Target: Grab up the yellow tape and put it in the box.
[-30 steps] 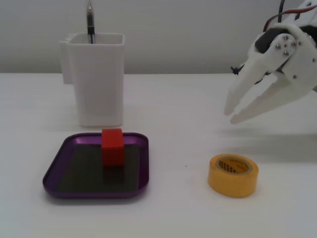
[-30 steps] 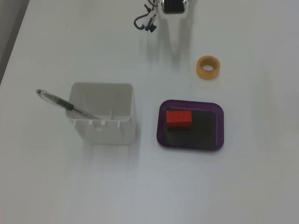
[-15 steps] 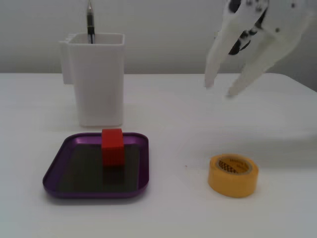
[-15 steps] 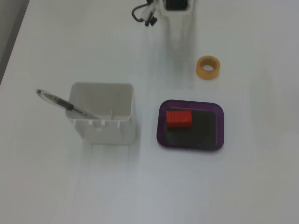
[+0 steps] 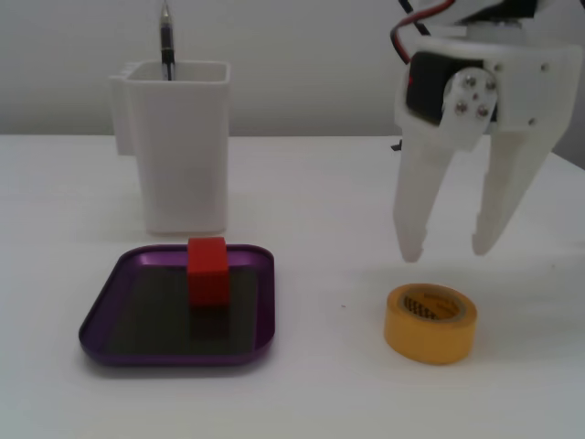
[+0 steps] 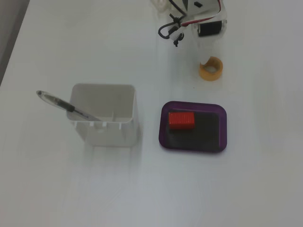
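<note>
The yellow tape (image 5: pixel 430 322) lies flat on the white table at the right, with its dark patterned core facing up. It also shows in the other fixed view (image 6: pixel 211 69). My white gripper (image 5: pixel 448 249) hangs open and empty just above and behind the tape, fingertips pointing down and not touching it. The box is a shallow purple tray (image 5: pixel 174 355) at the left, apart from the tape, also seen from above (image 6: pixel 193 105). A red cube (image 5: pixel 207 270) stands inside the tray near its back rim.
A tall white container (image 5: pixel 178 146) with a pen (image 5: pixel 166 41) stands right behind the tray; from above the container (image 6: pixel 104 118) is left of the tray. The arm's black servo and cables (image 6: pixel 209 28) sit at the top edge.
</note>
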